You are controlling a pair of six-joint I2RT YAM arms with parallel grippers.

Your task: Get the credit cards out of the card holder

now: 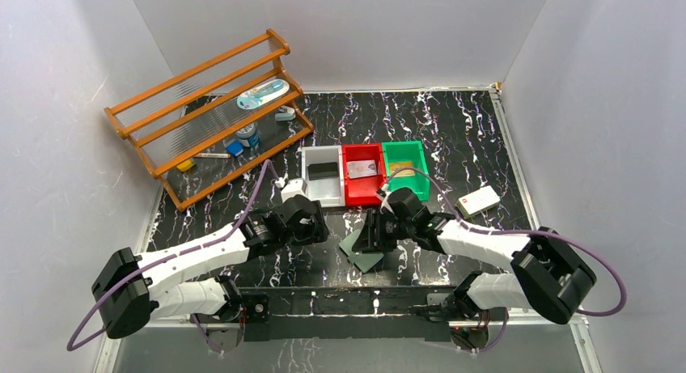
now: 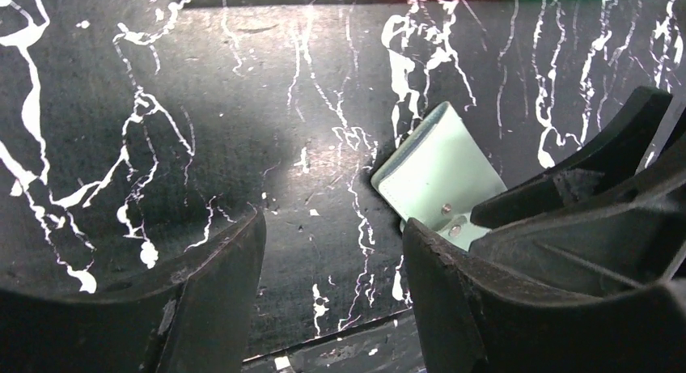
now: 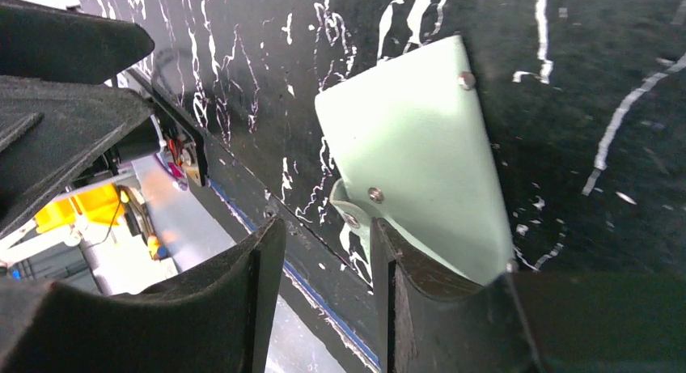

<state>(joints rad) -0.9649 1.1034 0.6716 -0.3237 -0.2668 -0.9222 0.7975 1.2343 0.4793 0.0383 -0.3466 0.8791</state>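
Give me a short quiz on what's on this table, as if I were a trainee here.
1. True or false: the flat grey-green card holder lies on the black marbled table, outside the bins.
2. Which plastic bin holds the dark plastic card? A. the white bin; B. the red one; C. the green one.
3. Fill in: the left pincer is ____ and holds nothing.

Key: 1 true; 2 A; 3 open.
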